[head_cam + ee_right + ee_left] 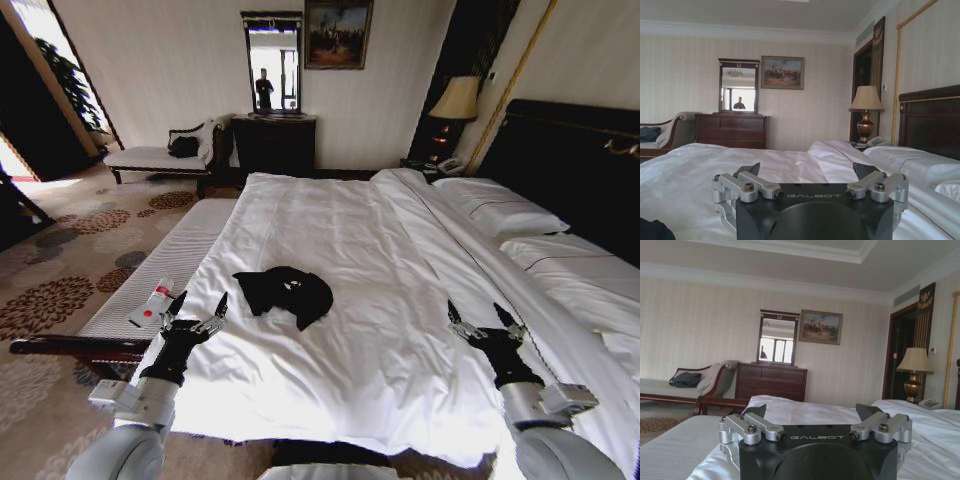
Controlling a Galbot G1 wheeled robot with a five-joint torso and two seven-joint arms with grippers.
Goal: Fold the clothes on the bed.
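Both hands (200, 308) (485, 320) spread, T-shirt (285, 292) crumpled, lettering barely legible.

The black T-shirt (285, 293) lies crumpled on the white bed (360, 240). The left gripper (199, 309) and right gripper (484, 322) hover with fingers spread, well apart from it.

"GALBOT" stands on both grippers — left gripper (810, 418), right gripper (807, 177) — shirt lettering seems illegible.

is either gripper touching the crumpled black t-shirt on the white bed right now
No: the crumpled black T-shirt lies apart from the left gripper and right gripper.
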